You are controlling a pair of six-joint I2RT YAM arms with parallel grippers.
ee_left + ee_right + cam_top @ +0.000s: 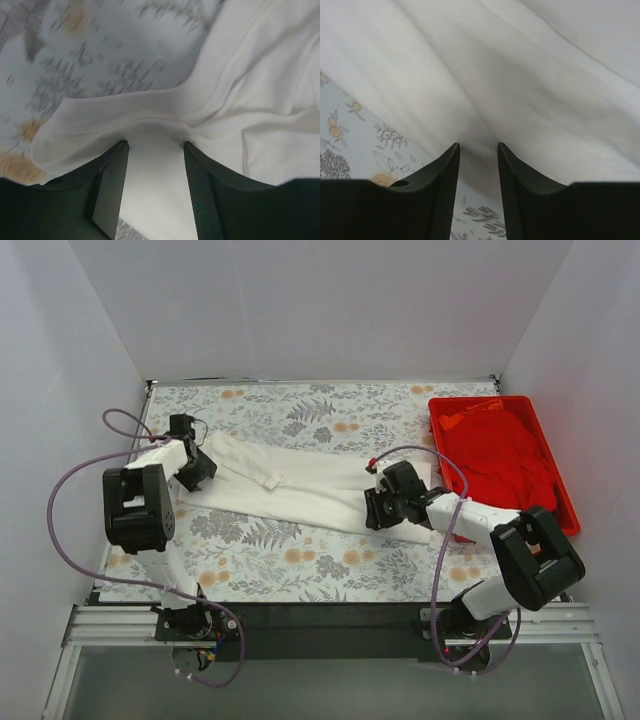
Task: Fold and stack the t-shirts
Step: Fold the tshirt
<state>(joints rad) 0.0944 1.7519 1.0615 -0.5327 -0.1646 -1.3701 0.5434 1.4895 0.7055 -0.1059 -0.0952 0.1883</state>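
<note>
You had the white t-shirt [300, 490] lying long and roughly flat on the counter, running from the left fingers [203, 472] across to the right fingers [372, 508]. The red t-shirt [500, 450] sat heaped in the red tray [480, 400], well beyond the right fingers.

The right fingers stood parted at a middling gap and gripped nothing. The cloth's edge lay just behind their tips, and the floral tablecloth [300, 560] showed between them further back. The left fingers were parted about as far, with white fabric running into the gap and a stitched hem curling just past the tips. Whether they pinched it or only straddled it, I could not tell.

This cotton looked light and limp, so I judged it would sag and crease wherever you left it unsupported (a push would bunch it, not slide it). Your best holds were the doubled, stitched edges, hem or sleeve cuff, one at each end, so the cloth hung taut between the fingers.

From above, the arms covered both ends of the shirt. The wrist views sat too close to show any outline. The small pucker between the two sets of fingers, nearer the left, was possibly the neckline. The red shirt's shape was lost, red on red.
</note>
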